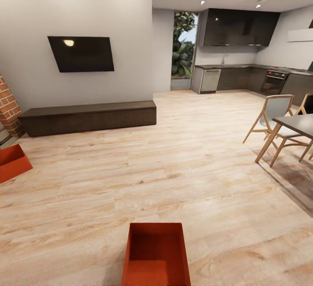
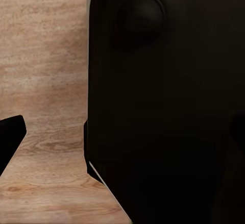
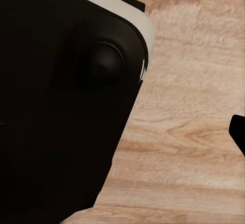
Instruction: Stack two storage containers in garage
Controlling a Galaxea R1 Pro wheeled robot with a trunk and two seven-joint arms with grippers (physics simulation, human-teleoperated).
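Approach phase: two containers lying on the wood floor, neither one held.

I am viewing the living room from the head camera, taking the long dark bench [image 1: 89,118] under the wall TV [image 1: 81,54] as my landmark. The nearer storage container [image 1: 156,255] is sitting well out from the bench toward me, close below the head camera and roughly central, open side up, its long axis running away from me toward the bench. The second storage container [image 1: 13,162] is lying off the bench's left end, near the brick column [image 1: 8,105], cut by the picture's edge. I am judging both arms about equally placed for the nearer one. Both wrist cameras are showing the robot's dark body [image 2: 168,106] over wood planks [image 3: 194,132]; I cannot tell how either gripper's jaws stand.
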